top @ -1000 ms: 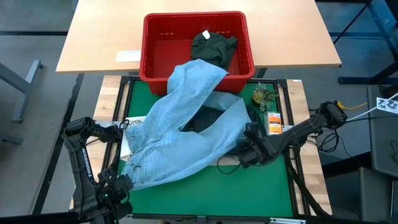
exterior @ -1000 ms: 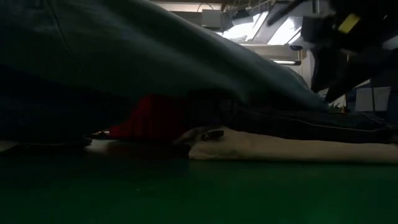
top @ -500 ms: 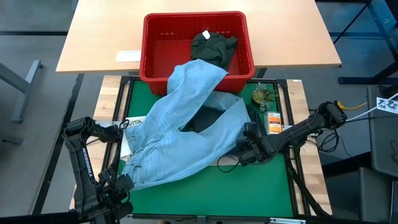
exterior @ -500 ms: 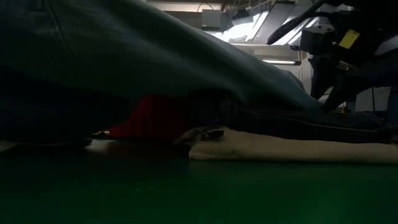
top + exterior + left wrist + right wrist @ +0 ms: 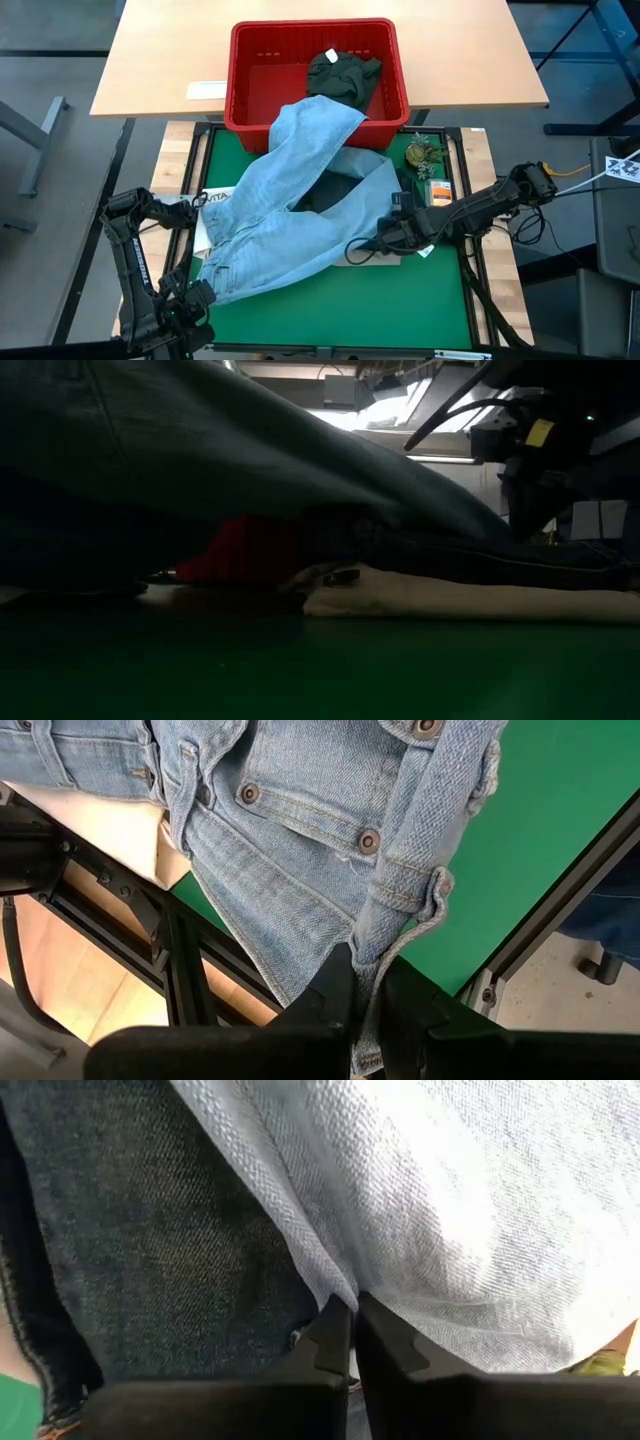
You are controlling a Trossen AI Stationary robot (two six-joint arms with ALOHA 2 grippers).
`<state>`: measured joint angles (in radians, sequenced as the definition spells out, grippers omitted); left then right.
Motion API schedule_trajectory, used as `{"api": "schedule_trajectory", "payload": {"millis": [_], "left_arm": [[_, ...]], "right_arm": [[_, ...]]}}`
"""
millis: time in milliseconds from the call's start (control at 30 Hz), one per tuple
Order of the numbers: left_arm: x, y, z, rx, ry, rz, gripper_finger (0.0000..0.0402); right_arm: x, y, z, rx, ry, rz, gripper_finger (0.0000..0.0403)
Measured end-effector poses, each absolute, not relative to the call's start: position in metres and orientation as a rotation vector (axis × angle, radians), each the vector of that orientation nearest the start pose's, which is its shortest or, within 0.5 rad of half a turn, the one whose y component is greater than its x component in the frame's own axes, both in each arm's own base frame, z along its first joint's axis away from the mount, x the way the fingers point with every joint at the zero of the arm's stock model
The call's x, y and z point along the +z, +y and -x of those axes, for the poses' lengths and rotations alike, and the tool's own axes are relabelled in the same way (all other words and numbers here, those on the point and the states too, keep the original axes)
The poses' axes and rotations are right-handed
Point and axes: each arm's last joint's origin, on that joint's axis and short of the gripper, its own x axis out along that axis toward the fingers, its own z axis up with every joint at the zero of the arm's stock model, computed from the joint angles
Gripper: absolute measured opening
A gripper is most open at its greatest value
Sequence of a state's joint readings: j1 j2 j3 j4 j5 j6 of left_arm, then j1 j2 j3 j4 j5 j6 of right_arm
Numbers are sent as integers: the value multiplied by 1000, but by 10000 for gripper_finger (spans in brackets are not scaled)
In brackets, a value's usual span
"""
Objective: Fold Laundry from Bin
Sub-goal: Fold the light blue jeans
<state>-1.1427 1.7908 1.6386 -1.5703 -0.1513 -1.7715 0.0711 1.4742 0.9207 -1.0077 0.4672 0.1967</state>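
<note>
1. The light blue jeans point(image 5: 290, 215) lay spread over the green mat point(image 5: 400, 300) of the bench, one leg draped up over the near rim of the bin point(image 5: 395, 60), the waistband at the end farthest from the bin.
2. A dark olive-green piece point(image 5: 342, 72) sat inside the bin, against its far wall.
3. Dark navy jeans point(image 5: 335, 190) lay under the light blue pair, just in front of the bin, and the low view showed a beige garment point(image 5: 470, 600) beneath those.
4. The left pincer point(image 5: 365, 1010) was at the corner of the mat farthest from the bin, clamped on the waistband edge of the light blue jeans beside a belt loop.
5. The right pincer point(image 5: 353, 1325) was at the jeans' edge on the right of the pile, a short way in front of the bin; its fingers were pressed together on a fold of the light blue cloth, dark denim showing beside it.
6. The step in hand looked like taking a two-point hold on the light blue jeans to lay them out for folding.
7. The next move would call for lifting both holds together and drawing the leg off the bin's rim without dragging the dark jeans along; the right pincer's thin pinch might slip.
</note>
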Motion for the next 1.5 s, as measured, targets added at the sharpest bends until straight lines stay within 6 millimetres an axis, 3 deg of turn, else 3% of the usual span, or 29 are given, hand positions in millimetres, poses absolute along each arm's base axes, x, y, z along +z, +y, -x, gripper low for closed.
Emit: {"api": "schedule_trajectory", "payload": {"millis": [167, 367, 667, 833, 1133, 1500], "left_arm": [[288, -284, -135, 602, 1368, 339, 18], [294, -285, -135, 584, 1366, 354, 18], [302, -289, -132, 561, 1431, 398, 18], [302, -290, -128, 588, 1554, 446, 18], [303, -291, -127, 628, 1594, 495, 20], [303, -298, -130, 581, 1588, 573, 47]], "right_arm": [[203, 5, -237, -437, 1485, 242, 6], [242, 14, -245, -395, 1483, 201, 6], [321, 67, -242, -223, 1380, 176, 3], [347, 102, -235, -85, 1306, 10, 4], [343, 151, -233, 38, 1261, -125, 4], [302, 172, -259, 27, 1409, -84, 15]]}}
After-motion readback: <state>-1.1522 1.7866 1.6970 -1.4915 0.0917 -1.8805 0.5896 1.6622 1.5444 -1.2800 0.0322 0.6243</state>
